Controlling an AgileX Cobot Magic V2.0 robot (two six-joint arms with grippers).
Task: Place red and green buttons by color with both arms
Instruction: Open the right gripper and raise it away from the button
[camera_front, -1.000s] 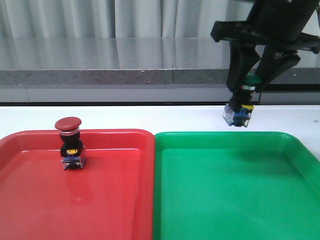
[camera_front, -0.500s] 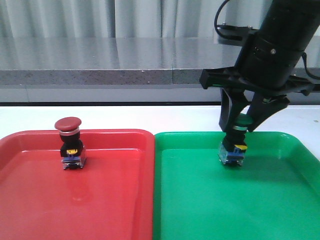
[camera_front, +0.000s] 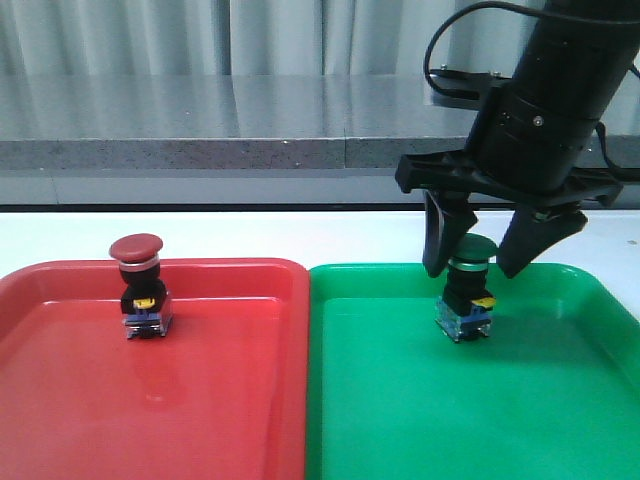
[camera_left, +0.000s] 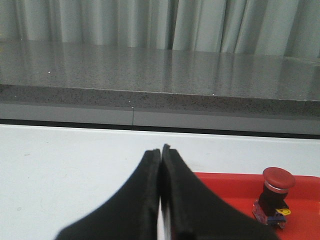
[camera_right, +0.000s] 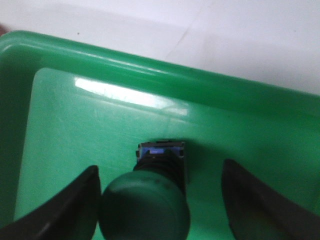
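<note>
The green button (camera_front: 468, 292) stands upright in the green tray (camera_front: 470, 410), near its back rim. My right gripper (camera_front: 470, 268) hangs just over it, open, with a finger on each side of the cap. In the right wrist view the green button's cap (camera_right: 145, 210) lies close to one finger, and a wide gap separates it from the other; the right gripper (camera_right: 160, 170) is open. Upright in the red tray (camera_front: 200, 400) stands the red button (camera_front: 140, 288). My left gripper (camera_left: 161, 150) is shut and empty over the white table, with the red button (camera_left: 275, 197) off to one side.
The two trays sit side by side, their rims meeting at the middle. White table (camera_front: 300, 235) runs behind them to a grey ledge (camera_front: 200, 150) and curtain. The red tray's corner (camera_left: 225, 182) shows beside the left fingers.
My right arm came down and toward the front with the green button, set it in the green tray and opened its fingers. The red button stayed put.
</note>
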